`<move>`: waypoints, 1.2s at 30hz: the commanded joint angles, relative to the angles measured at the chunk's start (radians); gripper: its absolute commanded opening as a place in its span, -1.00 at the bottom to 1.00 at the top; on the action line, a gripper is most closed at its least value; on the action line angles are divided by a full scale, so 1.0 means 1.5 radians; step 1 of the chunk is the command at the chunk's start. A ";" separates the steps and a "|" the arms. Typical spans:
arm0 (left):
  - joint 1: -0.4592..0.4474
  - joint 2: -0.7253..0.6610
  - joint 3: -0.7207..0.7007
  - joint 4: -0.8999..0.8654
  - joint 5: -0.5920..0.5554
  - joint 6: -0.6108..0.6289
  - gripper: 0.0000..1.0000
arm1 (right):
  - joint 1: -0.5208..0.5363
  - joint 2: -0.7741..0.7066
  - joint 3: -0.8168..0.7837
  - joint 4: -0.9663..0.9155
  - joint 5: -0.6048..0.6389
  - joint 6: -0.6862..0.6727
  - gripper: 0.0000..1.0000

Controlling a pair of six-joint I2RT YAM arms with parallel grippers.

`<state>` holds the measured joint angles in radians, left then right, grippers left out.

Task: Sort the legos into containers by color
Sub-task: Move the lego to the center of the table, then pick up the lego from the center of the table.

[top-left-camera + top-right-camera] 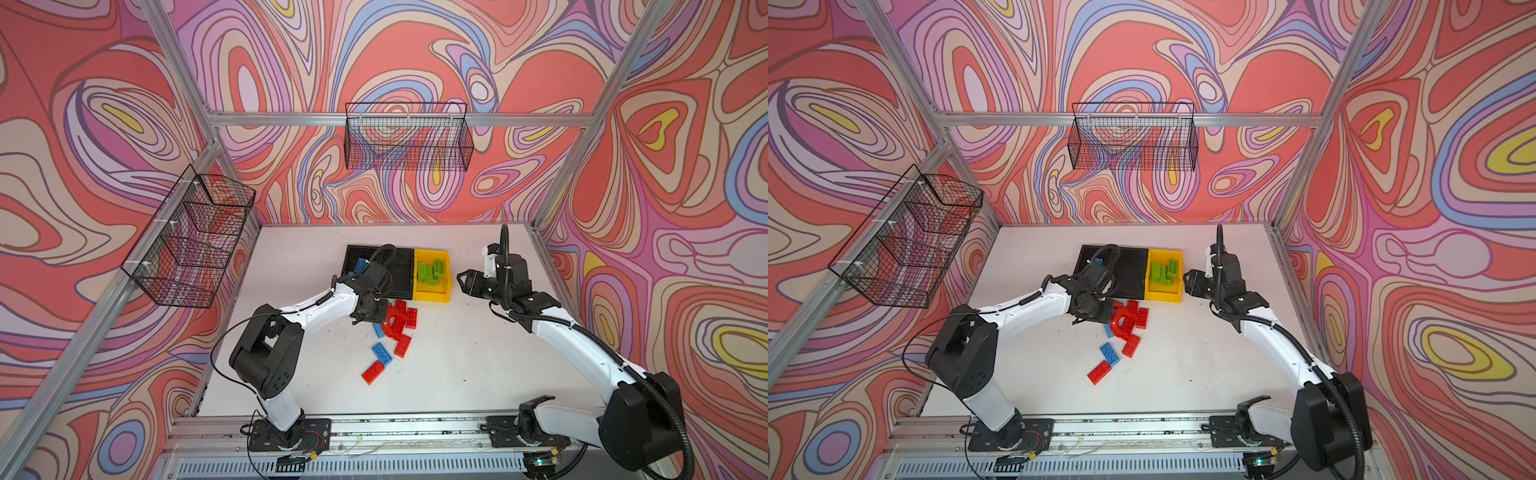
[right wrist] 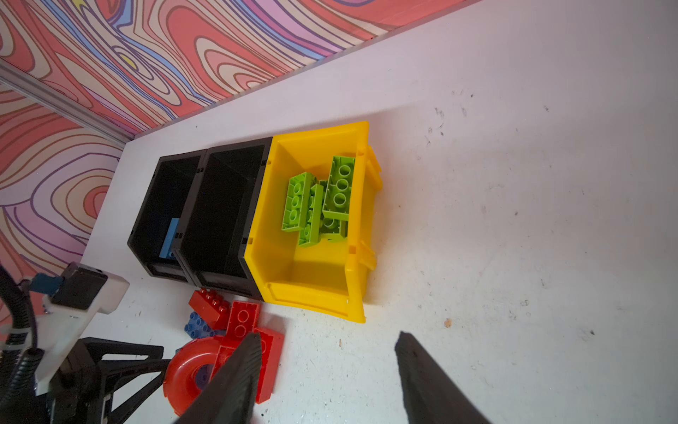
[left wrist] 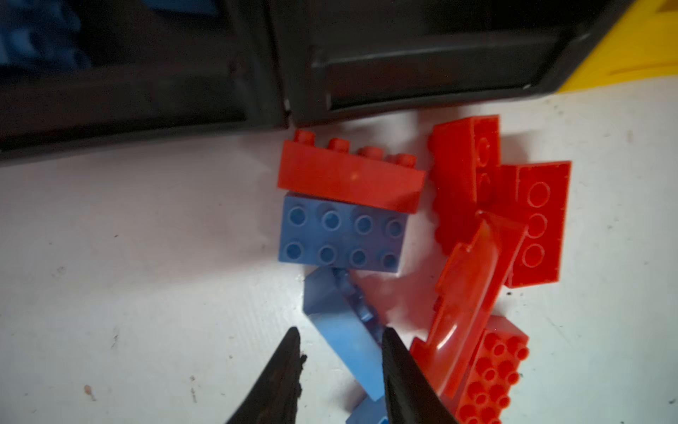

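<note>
Table [image 1: 457,365]: white and scuffed.
Containers: the yellow bin [image 1: 432,296] ends a joined row. The middle black bin [image 1: 402,272] touches its left wall, and the far black bin [image 2: 154,205] sits beyond that.
Right gripper [image 2: 326,336]: just right of the yellow bin, fingers wide apart with nothing between them.
Left gripper [image 3: 339,330]: in front of the yellow bin and to its left, jaws narrowly apart astride the pale blue brick [image 3: 345,345]. Table shows between the brick and one finger.
Red pile [image 1: 401,318]: just in front of the yellow bin's left corner.
Red arch [image 1: 1121,322]: leaning on the pile.
Green legos [image 2: 319,198]: inside the yellow bin, several underside up.
Pale blue brick: on its side, long axis slanting toward the black bins.
Studded blue brick [image 3: 341,235]: studs up, long axis along the bin fronts.
Binned blue brick [image 2: 170,235]: in the far black bin.
Loose blue brick [image 1: 383,354]: farther in front of the yellow bin, studs up.
</note>
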<state>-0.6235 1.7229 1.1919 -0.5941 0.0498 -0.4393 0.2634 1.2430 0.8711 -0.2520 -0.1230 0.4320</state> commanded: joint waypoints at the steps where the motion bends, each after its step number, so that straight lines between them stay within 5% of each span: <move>1: -0.027 0.029 0.038 0.014 0.031 -0.027 -0.19 | 0.001 -0.014 -0.006 -0.005 0.008 0.001 0.26; 12: -0.040 0.035 0.040 -0.017 -0.012 -0.028 -0.17 | 0.002 -0.028 -0.007 -0.019 0.019 -0.004 0.26; 20: -0.023 -0.025 -0.002 -0.056 -0.059 -0.078 0.04 | 0.001 -0.016 -0.012 0.000 0.004 -0.001 0.26; 36: -0.001 0.022 -0.067 0.035 -0.007 -0.167 0.05 | 0.001 -0.020 -0.014 -0.004 0.011 -0.003 0.26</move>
<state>-0.6441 1.7325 1.1118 -0.5697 0.0261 -0.6548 0.2634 1.2194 0.8639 -0.2581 -0.1150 0.4313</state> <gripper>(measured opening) 0.529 0.628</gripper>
